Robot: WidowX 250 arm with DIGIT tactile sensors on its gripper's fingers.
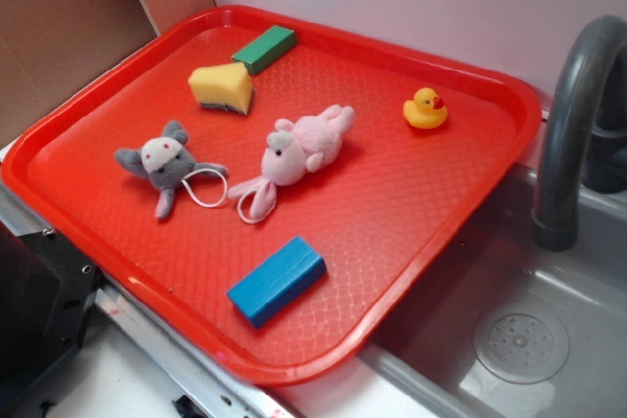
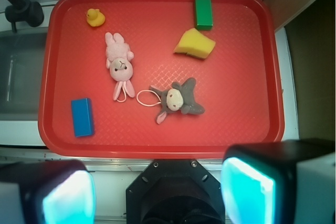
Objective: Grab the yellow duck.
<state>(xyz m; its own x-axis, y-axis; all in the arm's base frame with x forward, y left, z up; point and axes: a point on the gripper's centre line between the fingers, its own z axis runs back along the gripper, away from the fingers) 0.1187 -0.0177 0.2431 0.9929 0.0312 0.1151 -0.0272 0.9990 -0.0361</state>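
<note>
Hovering high above the near edge of the tray, the gripper (image 2: 157, 192) shows in the wrist view with its two cyan-padded fingers (image 2: 68, 200) spread wide apart and nothing between them. The task stands at the approach step; no contact has been made.

Nearest the arm on the red tray (image 2: 273, 77) lies a blue block (image 2: 82, 117), then a grey plush mouse (image 2: 177, 99) and a pink plush rabbit (image 2: 119, 64), whose loop cords nearly meet. Beyond these sit a yellow wedge sponge (image 2: 194, 44) and a green block (image 2: 203, 12). The yellow duck (image 2: 95, 17) sits upright at the far corner on the sink side, well apart from every other item and near the tray's raised rim.

Judgement: the next move calls for travel across the tray and a descent over the duck, with care for the rim close by and for the duck's small, rounded, glossy body, which may slip from the pads.

The exterior view shows the duck's (image 1: 425, 109) orange-red beak and the grey faucet (image 1: 573, 115) arching over the sink (image 1: 519, 340); it does not show the fingers at all.
</note>
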